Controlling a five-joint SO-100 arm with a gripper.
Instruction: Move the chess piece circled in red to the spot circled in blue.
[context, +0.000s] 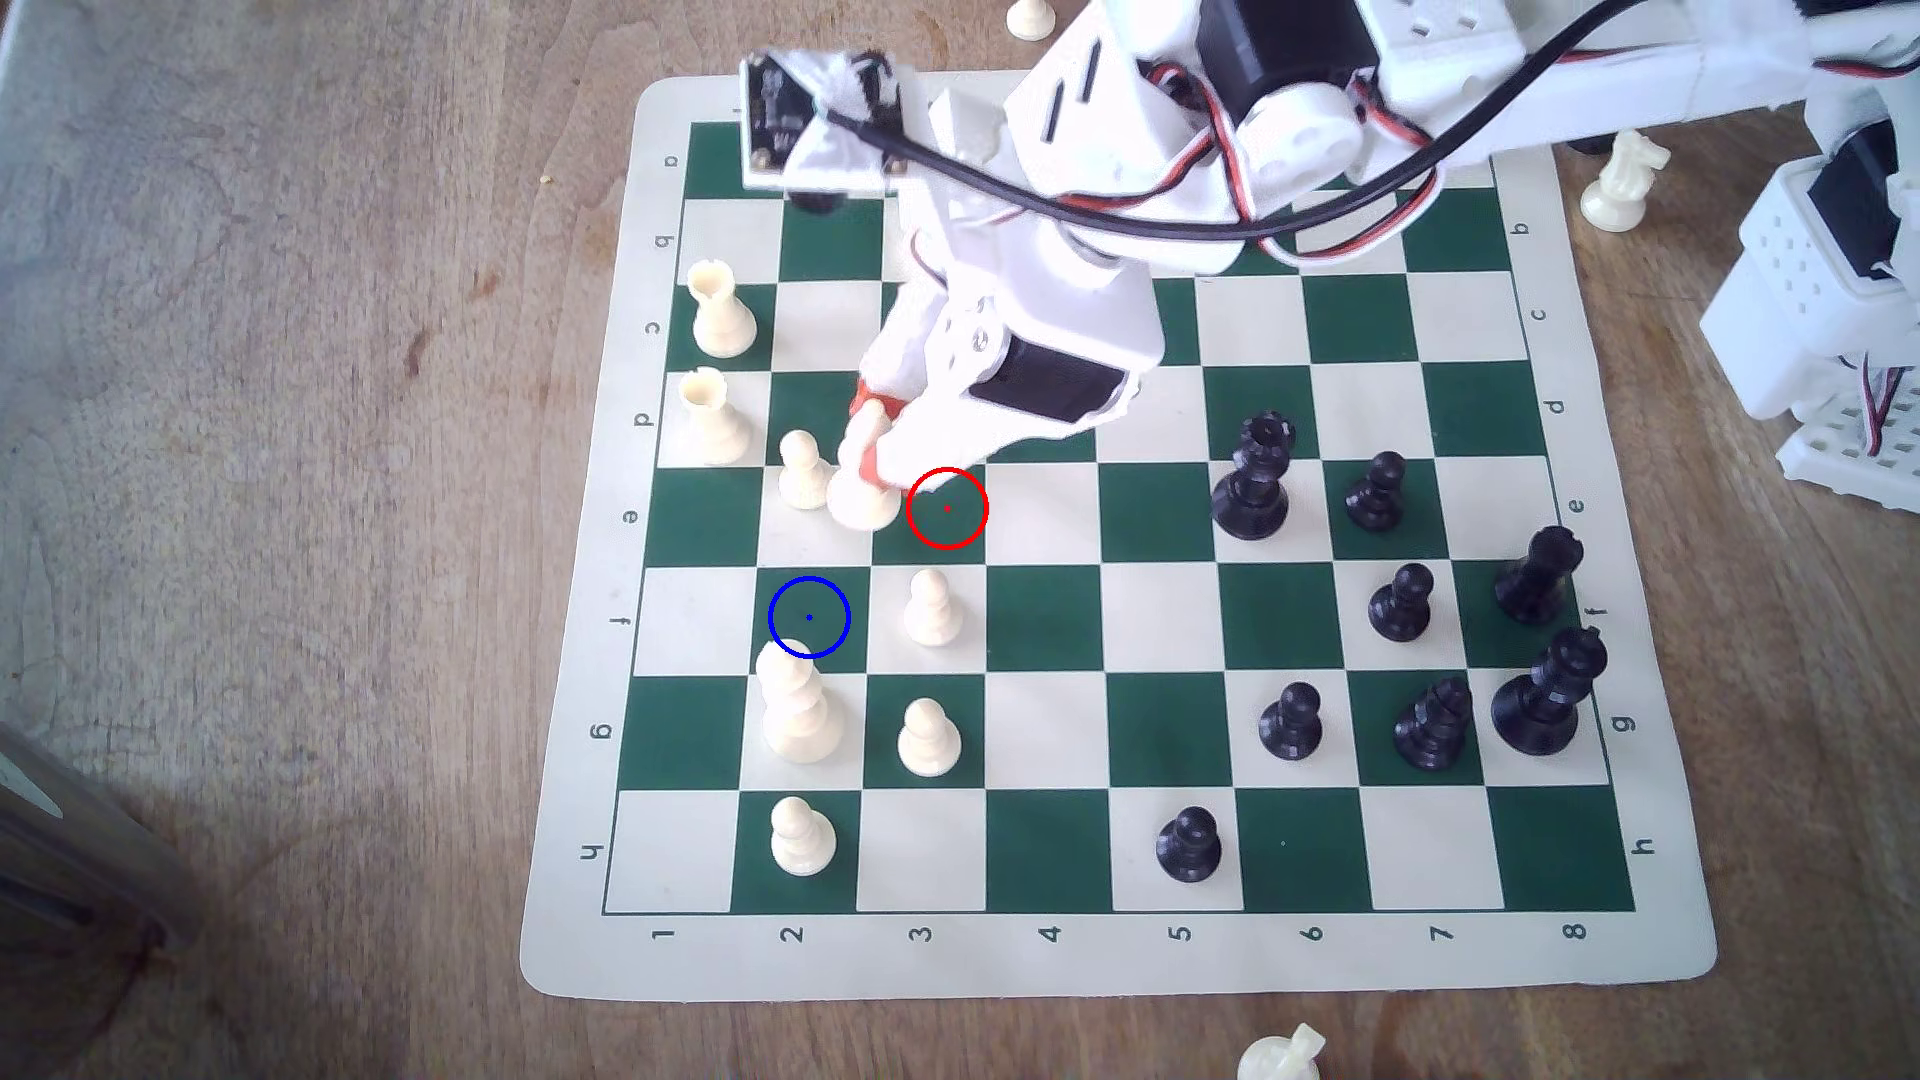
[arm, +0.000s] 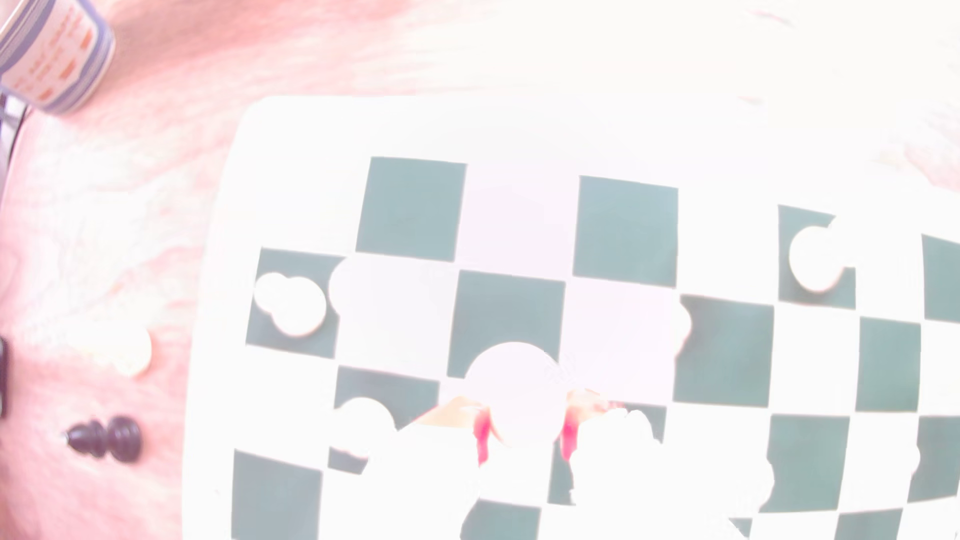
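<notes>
In the exterior view my gripper (context: 871, 457) is shut on the cream teardrop-topped chess piece (context: 862, 501), which leans a little. The piece is just left of the red ring (context: 947, 508), and the green square inside that ring holds nothing. The blue-ringed green square (context: 809, 617) lies below and slightly left of the held piece and is bare. The washed-out wrist view shows the piece's round base (arm: 514, 394) between my red finger pads (arm: 482, 441). I cannot tell whether the base touches the board.
A cream pawn (context: 802, 473) stands right beside the held piece. A tall cream piece (context: 795, 706) rises just below the blue ring, and another pawn (context: 932, 608) is to its right. Two rooks (context: 720, 312) stand further left. Black pieces (context: 1252, 478) fill the exterior view's right.
</notes>
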